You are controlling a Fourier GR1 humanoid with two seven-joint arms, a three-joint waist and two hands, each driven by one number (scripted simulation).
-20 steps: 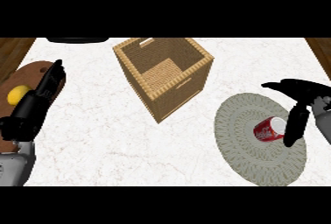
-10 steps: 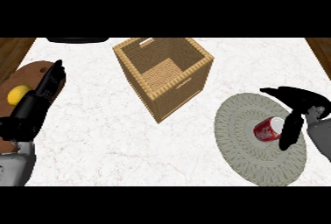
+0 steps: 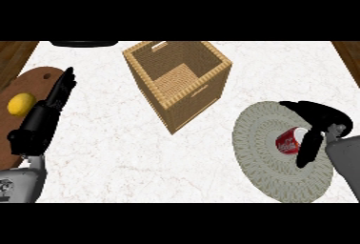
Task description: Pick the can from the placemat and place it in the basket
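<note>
1. The task is only beginning. The can is sitting on the round placemat at the right of the frame, a little right of the mat's middle, and nothing is lifting it yet.
2. The right hand is hanging over the can from the right edge. It is spread rather than closed: one dark finger is reaching down just beside the can's right side, while another part of the hand is stretching out above and apart from the can. Whether that finger is touching the can, I cannot tell.
3. What is remaining, as I judge it: closing on the can, lifting it, carrying it up and left across the surface, and lowering it into the basket.
4. The basket is standing in the upper middle of the frame, well apart from the placemat, with its mouth open and nothing showing inside.
5. Its near wall is looking tall, so the can is probably needing to go over the rim before it is released.
6. The left hand is resting at the left edge, fingers straight and pointing up, holding nothing.
7. Beside it, a brown board is carrying a yellow lemon. A dark object is lying at the top edge. Neither is blocking the way between mat and basket.
</note>
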